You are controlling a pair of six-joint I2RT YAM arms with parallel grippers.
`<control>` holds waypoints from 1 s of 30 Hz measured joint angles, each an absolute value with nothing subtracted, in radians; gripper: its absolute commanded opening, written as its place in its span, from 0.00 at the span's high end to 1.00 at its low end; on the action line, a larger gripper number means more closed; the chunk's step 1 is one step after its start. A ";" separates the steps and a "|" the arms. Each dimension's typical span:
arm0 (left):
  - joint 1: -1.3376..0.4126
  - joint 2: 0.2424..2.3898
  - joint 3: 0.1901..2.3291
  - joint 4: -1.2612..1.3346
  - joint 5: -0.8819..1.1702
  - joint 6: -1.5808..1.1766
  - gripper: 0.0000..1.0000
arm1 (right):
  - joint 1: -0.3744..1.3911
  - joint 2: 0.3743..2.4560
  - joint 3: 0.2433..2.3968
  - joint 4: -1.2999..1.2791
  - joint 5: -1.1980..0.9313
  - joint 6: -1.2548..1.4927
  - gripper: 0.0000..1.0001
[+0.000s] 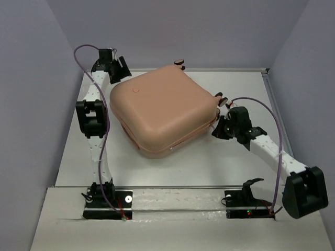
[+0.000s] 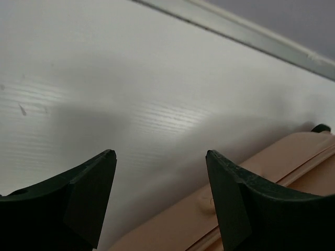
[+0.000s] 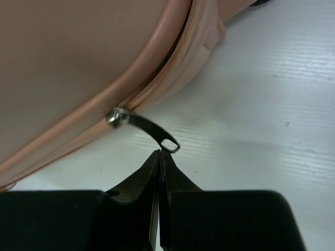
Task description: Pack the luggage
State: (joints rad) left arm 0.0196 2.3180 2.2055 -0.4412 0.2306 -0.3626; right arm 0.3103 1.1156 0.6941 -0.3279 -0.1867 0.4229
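My right gripper (image 3: 159, 155) is pressed fully together. Its tips touch the looped end of the grey metal zipper pull (image 3: 152, 128), but I cannot tell whether the tab is pinched. The pull sticks out from the seam of the small peach-pink hard-shell suitcase (image 1: 159, 107), which lies flat and closed mid-counter, turned corner-on to me. It is a rounded square with no clear long axis, and its black-and-pink caster wheels (image 1: 179, 61) line the far-right side. My left gripper (image 2: 159, 193) stands wide, holding nothing, near the case's far-left corner. The white counter (image 1: 220, 162) shows open room between the case and the arm bases. Grey walls (image 1: 31, 104) bound the left, far and right edges.
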 measured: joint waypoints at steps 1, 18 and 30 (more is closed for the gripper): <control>0.011 2.338 2.205 -0.458 0.238 -0.356 0.20 | 0.310 1.135 0.701 -0.323 -0.181 0.423 0.93; 0.006 1.470 0.980 -0.028 0.188 -0.486 0.20 | 0.228 1.849 1.312 -0.220 -0.150 0.348 0.84; 0.009 1.375 1.170 -0.083 0.273 -0.496 0.10 | 0.208 1.903 1.517 -0.261 -0.267 0.356 0.20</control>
